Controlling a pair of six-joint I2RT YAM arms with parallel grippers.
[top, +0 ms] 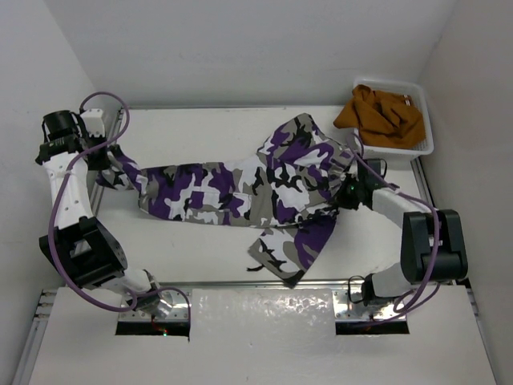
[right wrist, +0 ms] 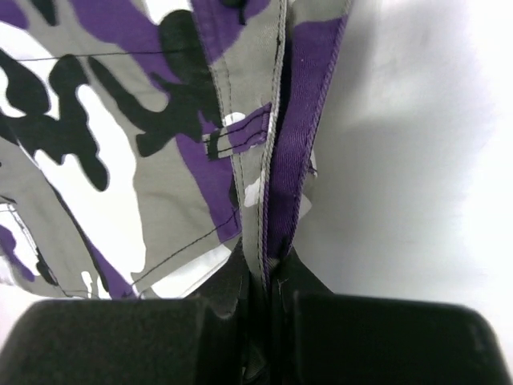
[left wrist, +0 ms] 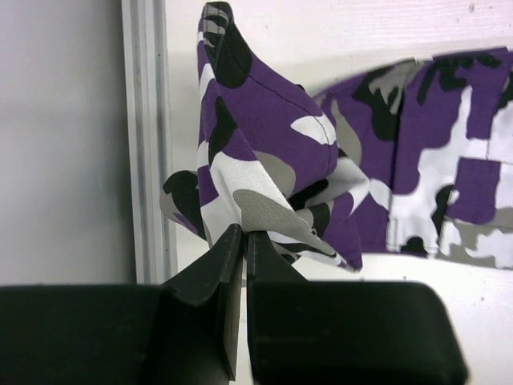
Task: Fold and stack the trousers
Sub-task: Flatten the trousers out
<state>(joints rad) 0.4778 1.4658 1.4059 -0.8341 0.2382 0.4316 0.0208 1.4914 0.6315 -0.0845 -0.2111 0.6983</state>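
The camouflage trousers (top: 256,188) lie stretched across the white table, one leg reaching left and the other leg (top: 292,245) folded toward the near edge. My left gripper (top: 108,160) is shut on the leg's cuff (left wrist: 256,152) and holds it bunched up near the table's left rail. My right gripper (top: 350,191) is shut on the waistband edge (right wrist: 280,160) at the trousers' right end, the fabric seam pinched between the fingers.
A white basket (top: 423,144) at the back right holds a plain orange-brown garment (top: 378,114). A metal rail (left wrist: 148,136) runs along the table's left edge beside the cuff. White walls enclose the left, back and right sides.
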